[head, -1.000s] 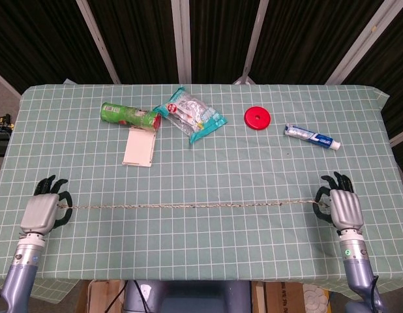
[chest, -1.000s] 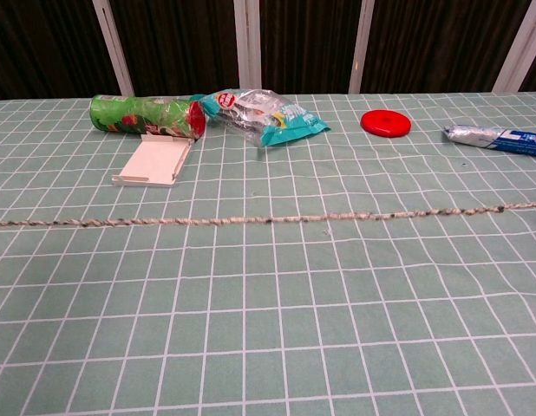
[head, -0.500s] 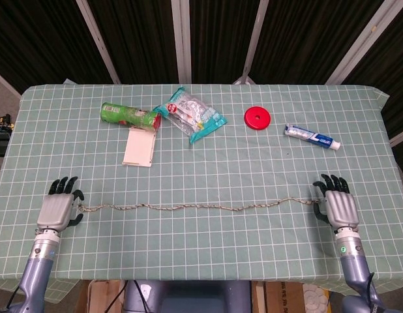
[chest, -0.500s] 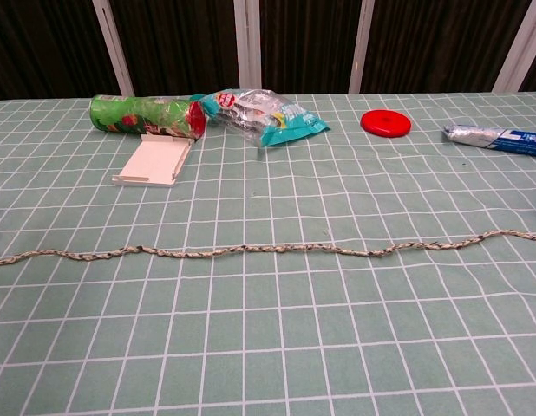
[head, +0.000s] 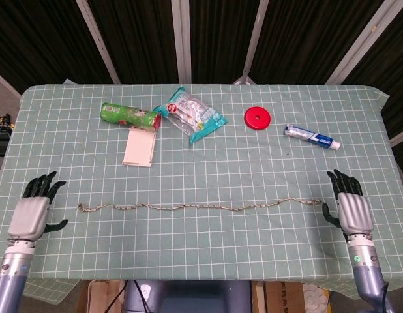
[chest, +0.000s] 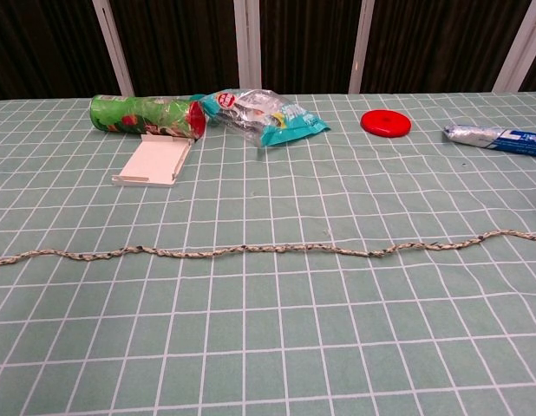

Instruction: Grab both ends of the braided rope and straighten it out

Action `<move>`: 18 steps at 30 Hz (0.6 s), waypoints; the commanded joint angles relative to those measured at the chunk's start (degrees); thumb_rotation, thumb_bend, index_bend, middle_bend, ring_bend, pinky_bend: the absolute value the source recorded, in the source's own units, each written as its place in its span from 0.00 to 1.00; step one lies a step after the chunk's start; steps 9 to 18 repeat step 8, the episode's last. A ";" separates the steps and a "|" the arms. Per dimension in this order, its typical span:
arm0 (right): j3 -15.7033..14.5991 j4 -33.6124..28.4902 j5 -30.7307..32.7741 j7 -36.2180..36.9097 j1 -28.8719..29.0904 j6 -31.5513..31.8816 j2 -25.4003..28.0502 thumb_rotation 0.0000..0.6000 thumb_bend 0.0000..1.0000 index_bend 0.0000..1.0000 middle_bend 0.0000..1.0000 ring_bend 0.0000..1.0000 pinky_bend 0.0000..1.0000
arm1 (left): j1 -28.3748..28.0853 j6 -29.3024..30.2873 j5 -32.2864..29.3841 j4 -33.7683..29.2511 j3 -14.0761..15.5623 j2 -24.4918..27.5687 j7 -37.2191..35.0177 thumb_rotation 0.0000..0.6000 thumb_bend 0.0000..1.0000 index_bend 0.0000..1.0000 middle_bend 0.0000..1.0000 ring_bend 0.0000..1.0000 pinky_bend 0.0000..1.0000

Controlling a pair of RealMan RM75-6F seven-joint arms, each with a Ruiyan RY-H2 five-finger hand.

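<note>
Now, left hand (head: 33, 210): fingers spread, holding nothing, hovering over the near left edge of the worktop, seen only in the head view
Right hand (head: 350, 207): fingers likewise apart and empty, near the right front edge, just beside the rope's right tip
Thin speckled beige braided rope (head: 198, 207): lying loose on the green checked cloth-covered worktop (head: 208, 156), touched by neither hand
Long axis: runs left to right across the front of the worktop, between the two hands, with slight waves along it
Which hand is nearer: the right hand sits close to its end; the left hand is clearly farther from the left end
Direction: each end lies inward from its hand, toward the middle
Judgement: rope looks nearly straight, so little seems left to do
Far side: green cylindrical snack can (head: 130, 115), white flat box (head: 139, 147), clear and teal snack bag (head: 192, 115), red round disc (head: 257, 118), blue and white toothpaste tube (head: 312, 137), all well apart from the rope
</note>
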 commanded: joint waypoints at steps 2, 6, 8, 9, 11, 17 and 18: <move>-4.13 -1.57 -11.75 7.59 -5.70 9.36 6.05 1.00 0.46 0.00 0.00 0.00 0.00 | 6.48 8.40 10.44 2.33 4.69 6.30 -11.20 1.00 0.15 0.12 0.00 0.00 0.00; -6.87 0.35 -16.71 9.23 -8.55 13.44 7.96 1.00 0.46 0.00 0.00 0.00 0.00 | 8.58 11.26 12.75 4.03 5.31 8.08 -14.98 1.00 0.13 0.10 0.00 0.00 0.00; -7.93 0.94 -18.78 9.58 -9.63 15.09 8.48 1.00 0.46 0.00 0.00 0.00 0.00 | 9.33 11.88 13.38 4.88 5.57 8.52 -16.05 1.00 0.13 0.10 0.00 0.00 0.00; -7.93 0.94 -18.78 9.58 -9.63 15.09 8.48 1.00 0.46 0.00 0.00 0.00 0.00 | 9.33 11.88 13.38 4.88 5.57 8.52 -16.05 1.00 0.13 0.10 0.00 0.00 0.00; -7.93 0.94 -18.78 9.58 -9.63 15.09 8.48 1.00 0.46 0.00 0.00 0.00 0.00 | 9.33 11.88 13.38 4.88 5.57 8.52 -16.05 1.00 0.13 0.10 0.00 0.00 0.00; -7.93 0.94 -18.78 9.58 -9.63 15.09 8.48 1.00 0.46 0.00 0.00 0.00 0.00 | 9.33 11.88 13.38 4.88 5.57 8.52 -16.05 1.00 0.13 0.10 0.00 0.00 0.00; -7.93 0.94 -18.78 9.58 -9.63 15.09 8.48 1.00 0.46 0.00 0.00 0.00 0.00 | 9.33 11.88 13.38 4.88 5.57 8.52 -16.05 1.00 0.13 0.10 0.00 0.00 0.00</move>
